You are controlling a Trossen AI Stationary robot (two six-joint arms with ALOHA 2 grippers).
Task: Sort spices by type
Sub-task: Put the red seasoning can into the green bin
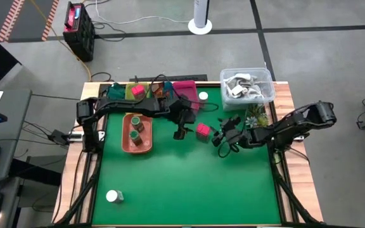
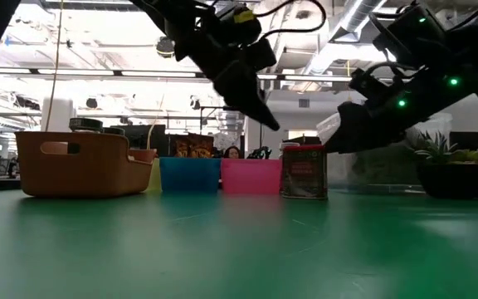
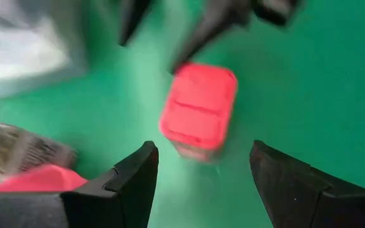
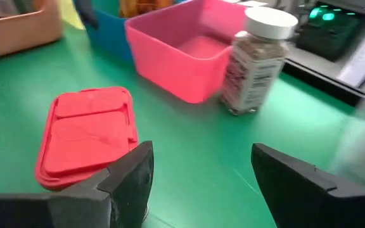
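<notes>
The desk (image 1: pixel 189 183) has a green surface with a pale wood border. The spice tin (image 1: pixel 203 131) at its centre is dark and printed, with a red flap lid. The jar (image 4: pixel 256 60) beside the pink tray (image 4: pixel 182 57) has a white lid and a printed label over speckled brown contents. The blue tray (image 2: pixel 189 175) stands next to the pink one. The orange-brown tray (image 1: pixel 137 134) holds dark green jars (image 1: pixel 134 130). A second white-lidded jar (image 1: pixel 114 197) lies near the desk's front edge. Both arms are black.
</notes>
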